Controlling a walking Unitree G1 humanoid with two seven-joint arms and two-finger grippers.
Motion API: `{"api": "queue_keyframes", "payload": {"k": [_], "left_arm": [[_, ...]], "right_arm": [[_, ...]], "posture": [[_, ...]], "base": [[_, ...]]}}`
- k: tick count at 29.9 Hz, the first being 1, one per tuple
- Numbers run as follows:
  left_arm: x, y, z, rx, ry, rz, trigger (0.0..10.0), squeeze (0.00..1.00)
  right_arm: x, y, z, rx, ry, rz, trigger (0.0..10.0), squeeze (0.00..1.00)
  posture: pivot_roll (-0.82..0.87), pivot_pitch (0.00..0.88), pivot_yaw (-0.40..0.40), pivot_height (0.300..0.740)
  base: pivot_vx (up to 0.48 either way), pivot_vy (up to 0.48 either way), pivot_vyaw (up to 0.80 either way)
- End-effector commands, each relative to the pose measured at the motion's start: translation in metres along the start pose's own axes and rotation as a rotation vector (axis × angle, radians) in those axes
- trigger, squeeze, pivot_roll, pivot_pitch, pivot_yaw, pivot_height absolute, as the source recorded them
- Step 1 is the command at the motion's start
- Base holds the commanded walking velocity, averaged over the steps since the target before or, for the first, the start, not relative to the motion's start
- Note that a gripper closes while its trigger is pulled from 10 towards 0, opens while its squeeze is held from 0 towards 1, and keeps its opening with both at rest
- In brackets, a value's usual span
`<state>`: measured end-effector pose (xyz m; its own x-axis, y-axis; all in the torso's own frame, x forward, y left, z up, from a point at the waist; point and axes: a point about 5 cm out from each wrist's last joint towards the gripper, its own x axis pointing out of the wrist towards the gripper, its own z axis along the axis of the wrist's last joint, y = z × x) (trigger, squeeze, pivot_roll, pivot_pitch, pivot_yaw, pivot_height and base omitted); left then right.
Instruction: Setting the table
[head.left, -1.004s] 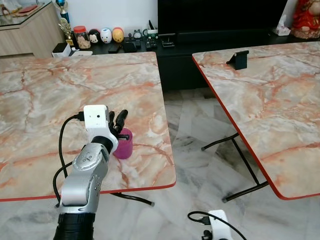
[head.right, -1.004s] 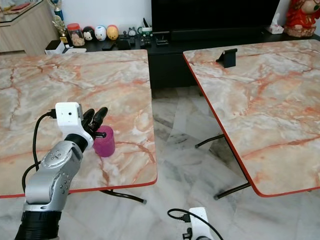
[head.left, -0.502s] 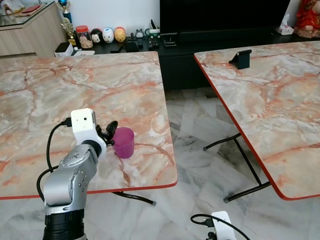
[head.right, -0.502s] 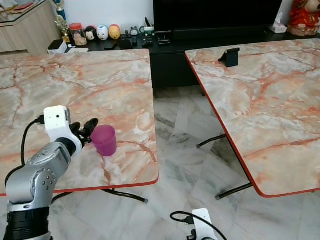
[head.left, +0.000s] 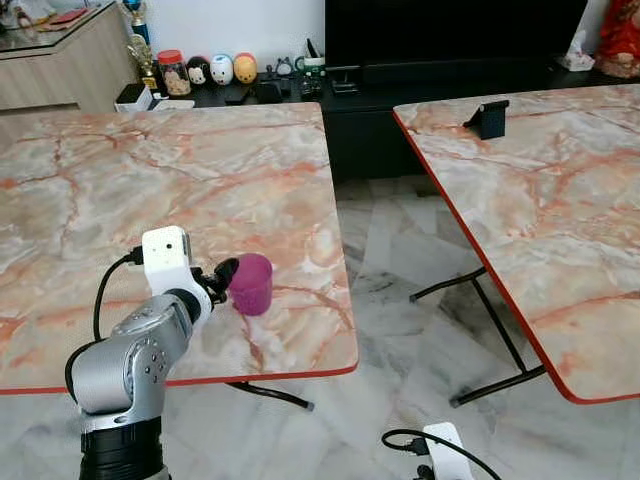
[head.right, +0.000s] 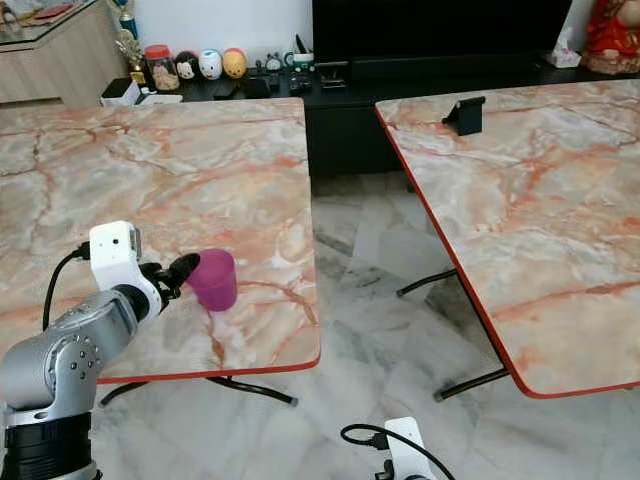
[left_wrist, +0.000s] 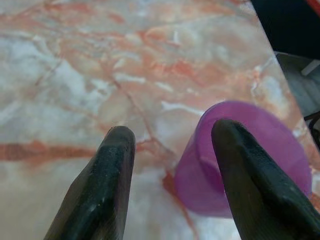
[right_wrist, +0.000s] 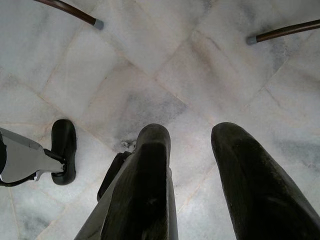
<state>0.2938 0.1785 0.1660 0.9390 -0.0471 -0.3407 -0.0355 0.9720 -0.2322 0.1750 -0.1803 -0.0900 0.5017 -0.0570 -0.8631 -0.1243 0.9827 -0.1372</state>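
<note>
Item: translucent purple plastic cup (head.left: 251, 284), tapered, wider at the rim, standing upright (long axis vertical, mouth up) on the pink-veined marble tabletop (head.left: 150, 180) near its front right corner.

Left claw (left_wrist: 170, 145): fingers spread apart, holding nothing; one finger (left_wrist: 250, 175) overlaps the cup's side, contact unclear.

Right claw (right_wrist: 187, 150): hangs idle over the grey marble floor (right_wrist: 150, 65), fingers parted, empty.
</note>
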Motion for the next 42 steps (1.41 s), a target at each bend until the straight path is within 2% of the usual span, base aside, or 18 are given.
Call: {"api": "queue_keyframes", "payload": {"k": [1,6,15,18,37,38,39,40,42], "left_arm": [[-0.004,-0.001,0.008,0.005,-0.018,-0.009,10.0,0.0],[-0.004,-0.003,0.0,0.015,0.014,-0.015,10.0,0.0],[-0.003,-0.007,0.001,0.015,0.014,-0.02,10.0,0.0],[-0.002,-0.005,-0.001,0.045,0.024,-0.013,10.0,0.0],[0.001,-0.007,-0.013,0.041,0.057,-0.018,10.0,0.0],[0.001,-0.007,-0.013,0.044,0.058,-0.018,6.1,0.0],[0.001,-0.007,-0.013,0.043,0.057,-0.018,4.3,0.0],[0.001,-0.007,-0.013,0.043,0.057,-0.018,4.3,0.0],[0.001,-0.007,-0.013,0.04,0.057,-0.016,2.9,0.0]], "right_arm": [[0.0,0.001,-0.002,-0.004,0.008,0.002,10.0,0.0],[0.0,0.001,-0.001,-0.024,0.005,0.006,10.0,0.0],[0.0,0.001,-0.001,-0.028,0.007,0.006,10.0,0.0],[0.0,0.001,-0.001,-0.028,0.008,0.007,10.0,0.0],[0.0,0.001,-0.001,-0.03,0.008,0.008,10.0,0.0],[0.0,0.001,-0.001,-0.032,0.009,0.008,10.0,0.0],[0.0,0.001,-0.001,-0.032,0.009,0.009,10.0,0.0],[0.0,0.001,-0.001,-0.032,0.009,0.009,10.0,0.0],[0.0,0.001,-0.001,-0.034,0.01,0.009,10.0,0.0]], "posture": [[0.0,0.0,0.036,0.707],[0.0,0.0,0.038,0.707],[0.0,0.0,0.04,0.707],[0.0,0.0,0.041,0.707],[-0.01,0.0,0.045,0.707],[-0.01,0.0,0.044,0.707],[-0.01,0.0,0.044,0.707],[-0.01,0.0,0.044,0.707],[-0.01,0.0,0.044,0.707]], "base": [[0.0,0.0,0.0],[0.0,0.0,0.0],[0.0,0.0,0.0],[0.0,0.0,0.0],[0.0,0.0,0.0],[0.0,0.0,0.0],[0.0,0.0,0.0],[0.0,0.0,0.0],[0.0,0.0,0.0]]}}
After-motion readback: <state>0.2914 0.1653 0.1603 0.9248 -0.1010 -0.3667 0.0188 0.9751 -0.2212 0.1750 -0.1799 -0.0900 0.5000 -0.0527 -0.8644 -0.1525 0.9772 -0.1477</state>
